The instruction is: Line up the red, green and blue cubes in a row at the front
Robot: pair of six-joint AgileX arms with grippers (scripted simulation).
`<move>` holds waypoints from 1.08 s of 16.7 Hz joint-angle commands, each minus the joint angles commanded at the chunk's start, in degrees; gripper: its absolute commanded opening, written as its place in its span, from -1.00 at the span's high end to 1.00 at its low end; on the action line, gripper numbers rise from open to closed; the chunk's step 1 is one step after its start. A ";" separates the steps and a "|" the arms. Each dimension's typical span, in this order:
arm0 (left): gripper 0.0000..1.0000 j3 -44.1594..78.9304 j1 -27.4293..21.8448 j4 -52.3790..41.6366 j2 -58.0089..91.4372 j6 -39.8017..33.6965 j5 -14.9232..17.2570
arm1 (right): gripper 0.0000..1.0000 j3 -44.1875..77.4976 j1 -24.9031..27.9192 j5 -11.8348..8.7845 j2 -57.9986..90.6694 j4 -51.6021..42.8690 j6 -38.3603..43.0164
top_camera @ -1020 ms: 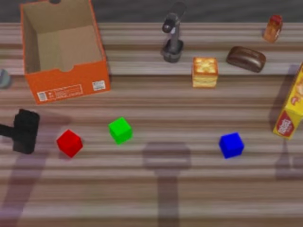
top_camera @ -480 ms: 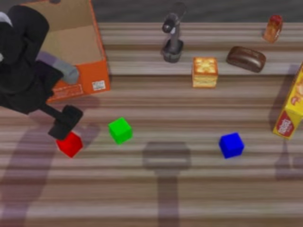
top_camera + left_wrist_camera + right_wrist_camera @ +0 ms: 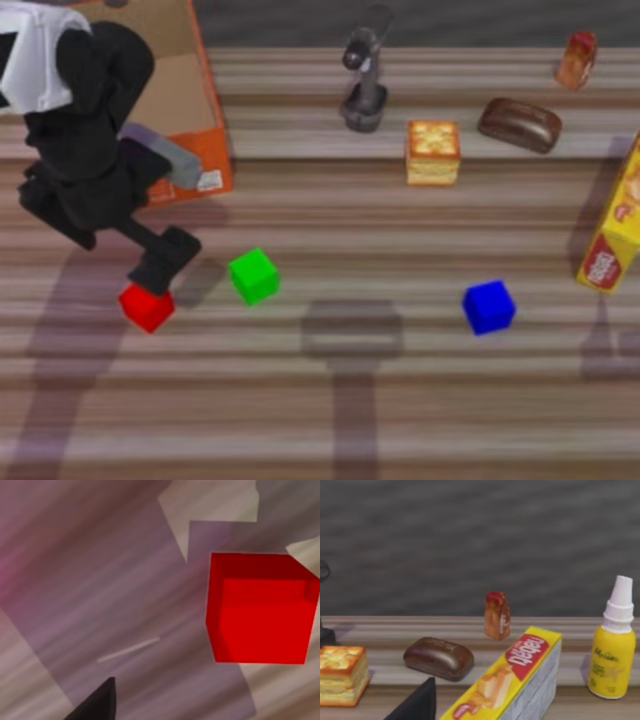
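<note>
Three cubes lie apart on the wooden table: the red cube (image 3: 147, 307) at the left, the green cube (image 3: 254, 275) a little to its right and slightly farther back, and the blue cube (image 3: 489, 306) right of centre. My left gripper (image 3: 162, 262) hangs open just behind the red cube, partly overlapping its back edge in the top view. In the left wrist view the red cube (image 3: 260, 610) fills one side, with one dark fingertip (image 3: 102, 702) well apart from it. My right arm is outside the top view; only its fingertip (image 3: 422, 702) shows, holding nothing.
An open orange cardboard box (image 3: 205, 110) stands at the back left, partly under my left arm. Along the back are a black stand (image 3: 365, 90), an orange-and-cream block (image 3: 433, 152), a brown loaf (image 3: 519, 124) and a small bottle (image 3: 578, 58). A yellow cracker box (image 3: 618, 230) lies at the right edge, a yellow bottle (image 3: 614, 655) beside it.
My left arm has swung in from the table's left edge, passing over the orange box, and its gripper now sits just behind the red cube. The cubes have not moved.
</note>
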 joint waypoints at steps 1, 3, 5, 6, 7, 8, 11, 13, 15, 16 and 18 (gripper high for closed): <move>-1.00 0.00 0.00 0.00 0.00 0.00 0.00 | -1.00 0.00 0.00 0.00 0.00 0.00 0.00; -1.00 -0.16 0.31 0.12 -0.16 -0.06 -0.02 | -1.00 0.00 0.00 0.00 0.00 0.00 0.00; -1.00 -0.78 0.21 1.06 0.33 0.04 -0.01 | -1.00 0.00 0.00 0.00 0.00 0.00 0.00; -1.00 -1.57 0.15 2.41 1.01 0.10 0.01 | -1.00 0.00 0.00 0.00 0.00 0.00 0.00; -1.00 -2.55 0.12 4.33 1.96 0.14 0.01 | -1.00 0.00 0.00 0.00 0.00 0.00 0.00; -1.00 -3.68 0.11 6.79 3.09 0.15 0.02 | -1.00 0.00 0.00 0.00 0.00 0.00 0.00; -1.00 -7.37 0.11 14.68 6.76 0.18 0.04 | -1.00 0.00 0.00 0.00 0.00 0.00 0.00; -1.00 -9.01 0.10 17.77 8.57 0.21 0.06 | -1.00 0.00 0.00 0.00 0.00 0.00 0.00; -1.00 -9.42 0.09 18.48 9.07 0.22 0.06 | -1.00 0.00 0.00 0.00 0.00 0.00 0.00; -1.00 -9.42 0.09 18.48 9.07 0.22 0.06 | -1.00 0.00 0.00 0.00 0.00 0.00 0.00; -1.00 -9.42 0.09 18.48 9.07 0.22 0.06 | -1.00 0.00 0.00 0.00 0.00 0.00 0.00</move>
